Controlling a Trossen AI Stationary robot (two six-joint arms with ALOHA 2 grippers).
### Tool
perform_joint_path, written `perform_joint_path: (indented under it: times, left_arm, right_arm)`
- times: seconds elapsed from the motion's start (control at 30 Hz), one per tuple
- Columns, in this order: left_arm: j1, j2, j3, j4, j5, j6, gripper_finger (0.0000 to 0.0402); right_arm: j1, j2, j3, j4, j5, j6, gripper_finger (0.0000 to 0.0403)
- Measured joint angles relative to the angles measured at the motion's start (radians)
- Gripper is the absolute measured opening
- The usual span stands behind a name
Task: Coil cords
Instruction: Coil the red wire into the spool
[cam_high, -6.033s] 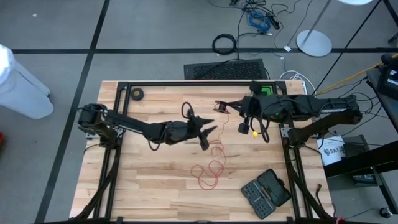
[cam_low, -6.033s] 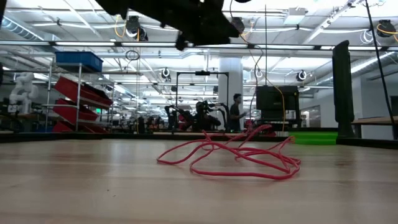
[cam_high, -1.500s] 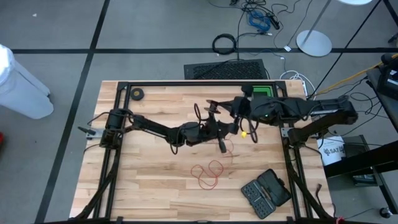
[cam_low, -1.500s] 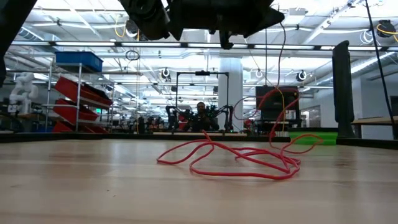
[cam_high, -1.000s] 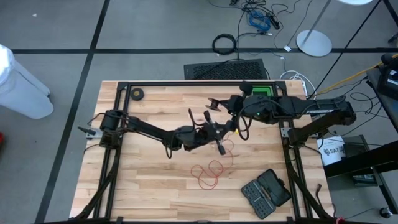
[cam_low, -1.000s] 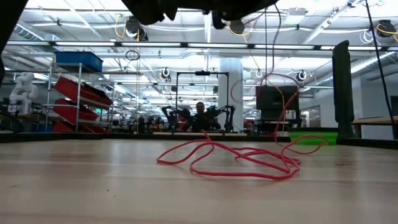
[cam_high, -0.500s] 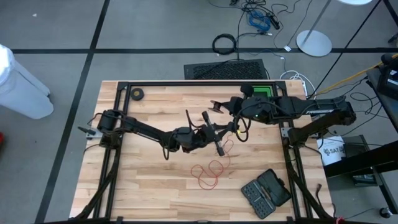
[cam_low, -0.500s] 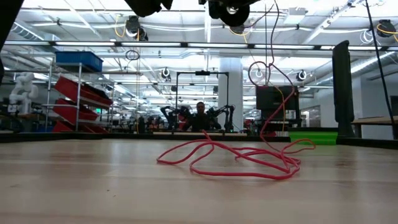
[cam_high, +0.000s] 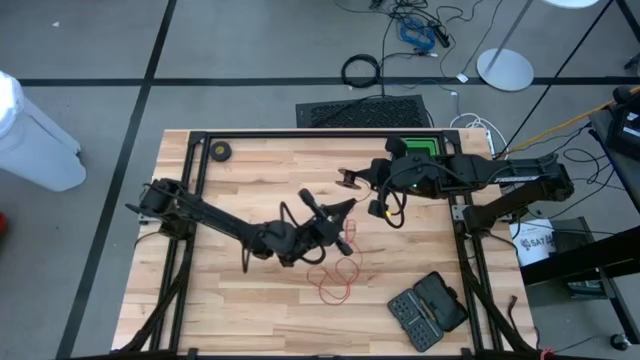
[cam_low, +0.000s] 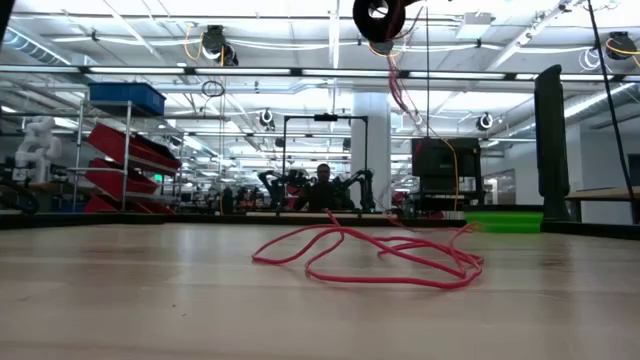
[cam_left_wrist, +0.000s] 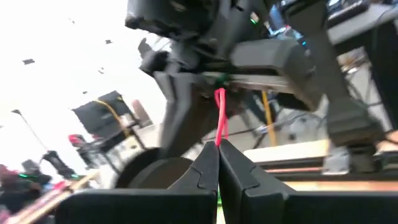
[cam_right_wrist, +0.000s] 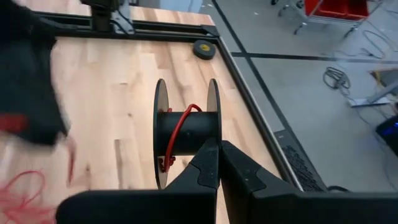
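Observation:
A thin red cord lies in loose loops (cam_high: 335, 278) on the wood table, also seen in the low view (cam_low: 370, 255). One strand climbs to a small black reel (cam_high: 348, 180), which hangs high above the table (cam_low: 380, 18) with a few red turns on its hub (cam_right_wrist: 177, 140). My right gripper (cam_right_wrist: 218, 147) reaches in from the table's right and is shut on the reel. My left gripper (cam_high: 338, 214) is near the table's middle, just near-left of the reel, and is shut on the cord (cam_left_wrist: 219, 118). My left gripper pinches a single strand of the red cord (cam_left_wrist: 219, 134) between its two fingertips. From the fingers the strand runs on toward the right arm and the reel. My right gripper pinches the rim of one reel flange (cam_right_wrist: 212, 132) between its fingers. It comes slanting down from the table's right. The reel is lifted clear, its axle level.
A black tool case (cam_high: 428, 308) lies open at the near right. A small black roll (cam_high: 220, 151) sits at the far left corner, and a green pad (cam_high: 428, 146) at the far right. A black frame borders the table's far edge (cam_high: 300, 133).
My left gripper has risen with the cord and has left the top of the low view. The raised cord loop that stood to the right of the reel has gone. The strand now hangs down from the reel.

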Motion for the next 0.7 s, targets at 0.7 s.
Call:
perform_joint_path:
  times: [0.7]
  left_arm:
    - [-0.024, -0.050, -0.074, 0.002, -0.468, 0.375, 0.0001]
  right_arm:
    - [0.003, -0.036, 0.000, -0.041, -0.148, 0.002, 0.0000]
